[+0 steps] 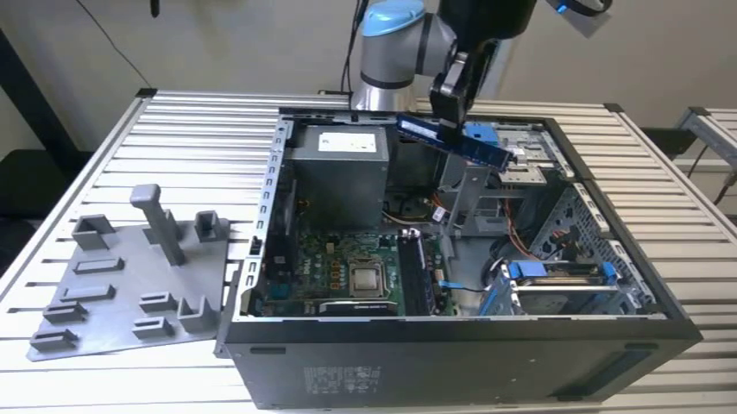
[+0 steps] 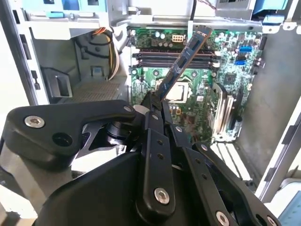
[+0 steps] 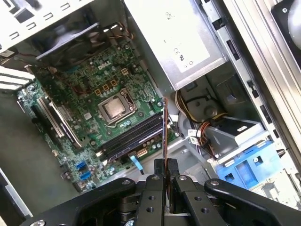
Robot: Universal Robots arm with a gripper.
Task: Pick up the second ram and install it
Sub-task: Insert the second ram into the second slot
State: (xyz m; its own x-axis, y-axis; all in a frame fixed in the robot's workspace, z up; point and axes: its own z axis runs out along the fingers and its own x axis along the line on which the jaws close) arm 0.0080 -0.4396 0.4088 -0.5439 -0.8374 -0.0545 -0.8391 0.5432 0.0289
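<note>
The second ram (image 1: 461, 142), a thin dark blue stick, hangs in the air over the open computer case (image 1: 461, 332). My gripper (image 1: 444, 116) is shut on it near its middle, above the back of the case. In the second wrist view the ram (image 2: 184, 59) slants away from my gripper (image 2: 155, 100) over the green motherboard (image 2: 202, 89). The first wrist view shows the ram (image 3: 164, 129) edge-on, rising from my gripper (image 3: 165, 165), well above the dark memory slots (image 3: 129, 137) beside the processor socket (image 3: 115, 108).
The grey power supply (image 1: 337, 168) and a metal drive cage with blue parts (image 1: 553, 276) stand inside the case. Orange and yellow cables (image 3: 193, 115) lie close to the slots. A flat grey holder tray (image 1: 127, 293) with an upright T-shaped post (image 1: 155, 220) rests on the slatted table, at the exterior view's left.
</note>
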